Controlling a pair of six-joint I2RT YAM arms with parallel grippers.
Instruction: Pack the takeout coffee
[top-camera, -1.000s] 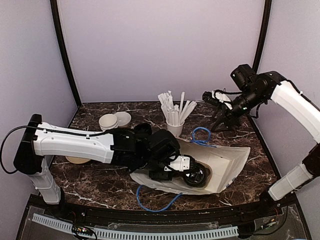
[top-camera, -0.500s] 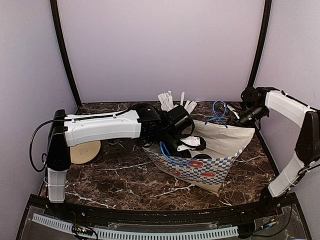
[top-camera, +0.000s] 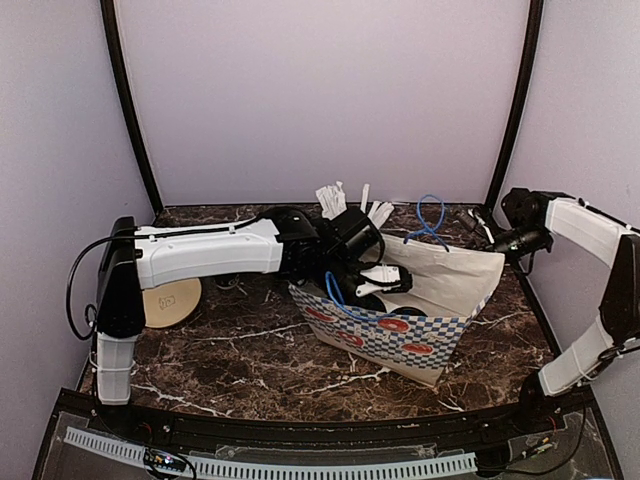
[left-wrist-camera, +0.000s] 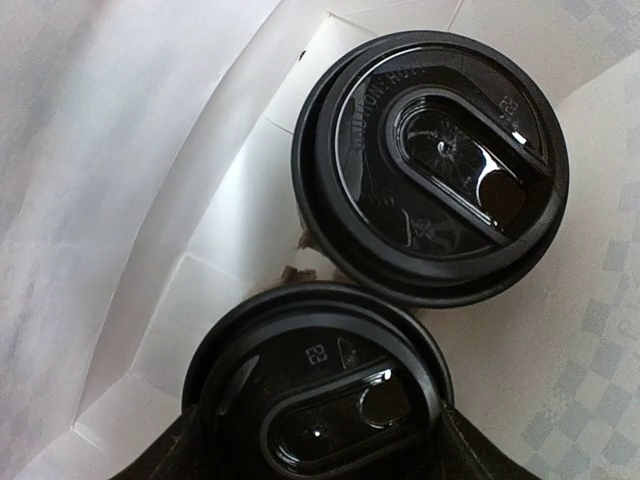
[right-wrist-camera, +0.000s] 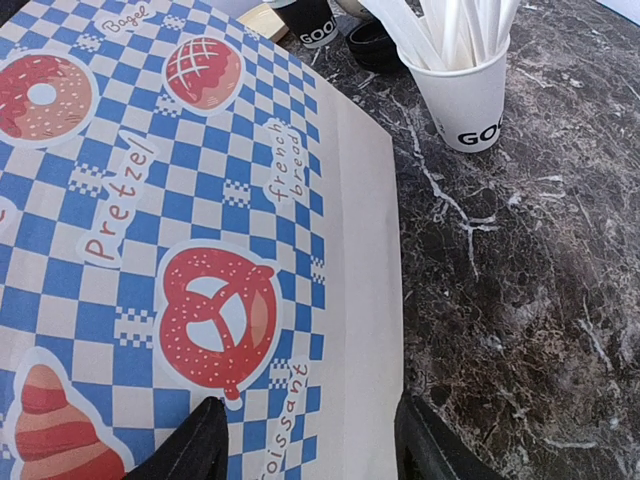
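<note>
The takeout coffee (left-wrist-camera: 318, 395), a black cup with a black lid, sits between my left gripper's (left-wrist-camera: 325, 445) fingers (left-wrist-camera: 470, 455) inside the paper bag (top-camera: 400, 335). A second lidded black cup (left-wrist-camera: 430, 165) stands just beyond it on the bag's white floor. In the top view my left gripper (top-camera: 385, 288) reaches down into the upright bag. My right gripper (top-camera: 482, 235) is at the bag's far right rim. In the right wrist view its fingers (right-wrist-camera: 205, 440) are spread apart over the bag's checkered side (right-wrist-camera: 190, 250).
The white straw cup (right-wrist-camera: 465, 100) stands behind the bag, straws showing in the top view (top-camera: 345, 205). Lidless black cups (right-wrist-camera: 305, 20) and bare black lids (right-wrist-camera: 370, 45) sit beside it. A tan disc (top-camera: 172, 300) lies at left. Blue bag handles (top-camera: 430, 215) stick up.
The bag went from lying flat to standing upright. My left arm moved sideways and now reaches down into it with the cup. My right arm swung right and down to the bag's rim.
</note>
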